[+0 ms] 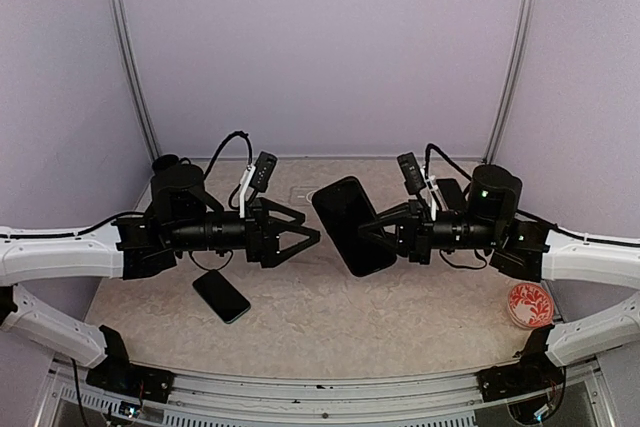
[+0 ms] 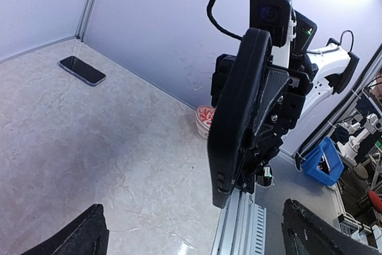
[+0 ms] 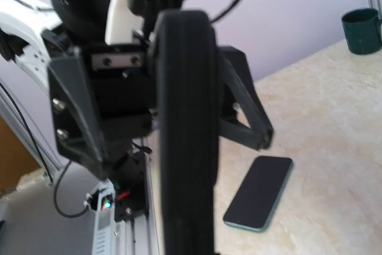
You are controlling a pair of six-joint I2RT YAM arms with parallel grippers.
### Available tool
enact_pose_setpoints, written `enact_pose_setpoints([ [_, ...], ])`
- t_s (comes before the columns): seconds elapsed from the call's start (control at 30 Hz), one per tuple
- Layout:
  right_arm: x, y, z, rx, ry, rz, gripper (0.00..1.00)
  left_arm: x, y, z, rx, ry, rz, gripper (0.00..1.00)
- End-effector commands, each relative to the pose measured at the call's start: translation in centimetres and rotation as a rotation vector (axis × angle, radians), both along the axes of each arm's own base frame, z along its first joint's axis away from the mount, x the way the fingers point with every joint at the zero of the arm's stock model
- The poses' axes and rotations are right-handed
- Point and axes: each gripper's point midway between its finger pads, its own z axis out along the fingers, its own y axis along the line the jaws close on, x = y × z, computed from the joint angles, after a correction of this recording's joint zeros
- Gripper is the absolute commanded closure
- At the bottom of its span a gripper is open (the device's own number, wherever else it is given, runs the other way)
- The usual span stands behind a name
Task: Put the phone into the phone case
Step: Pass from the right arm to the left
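1. The right gripper (image 1: 385, 231) is pinched narrow on the case (image 1: 347, 217). The case is black and held up off the worktop (image 1: 330, 327) at the centre of the top view, its long side running from upper left to lower right.
2. The left gripper (image 1: 308, 229) is spread wide and holds nothing. Its tips point at the case from the left, close to the case's near edge.
3. From the left wrist, the case (image 2: 239, 117) stands upright and almost edge-on, right of centre, with the right arm's hardware behind it. The left fingers (image 2: 80, 234) sit dark in the two bottom corners, far apart.
4. From the right wrist, the case (image 3: 185, 135) is a blurred black band straight down the middle, and the open left gripper faces it from behind.
5. The phone (image 1: 222, 295) is not in the case. It lies flat on the worktop, dark screen up, at the lower left of the top view, just below the left arm and well apart from the case.
6. Another dark, phone-like thing shows at the upper left of the left wrist view, and the phone (image 3: 259, 192) at the lower right of the right wrist view.
7. A round red-patterned dish (image 1: 529, 304) sits at the lower right of the top view, beside the right arm.
8. A dark green mug (image 3: 361, 28) stands at the upper right of the right wrist view.
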Motion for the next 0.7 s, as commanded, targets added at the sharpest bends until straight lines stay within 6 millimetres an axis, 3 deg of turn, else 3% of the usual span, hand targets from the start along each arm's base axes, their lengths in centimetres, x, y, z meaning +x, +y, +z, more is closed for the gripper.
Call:
enact_pose_setpoints([
  [0.0,-0.4,-0.4,3.4,0.15,-0.035,0.017,1.0,0.0,-0.9,0.8,-0.055,0.001,-0.019,0.01],
  [0.3,-0.6,-0.3,3.2,0.213,0.0,0.041,1.0,-0.3,-2.8,1.9,-0.117,0.006,-0.075,0.07],
  [0.67,-0.4,0.1,2.2,0.217,0.033,0.052,1.0,-0.4,-5.0,2.4,-0.16,0.024,-0.143,0.29],
])
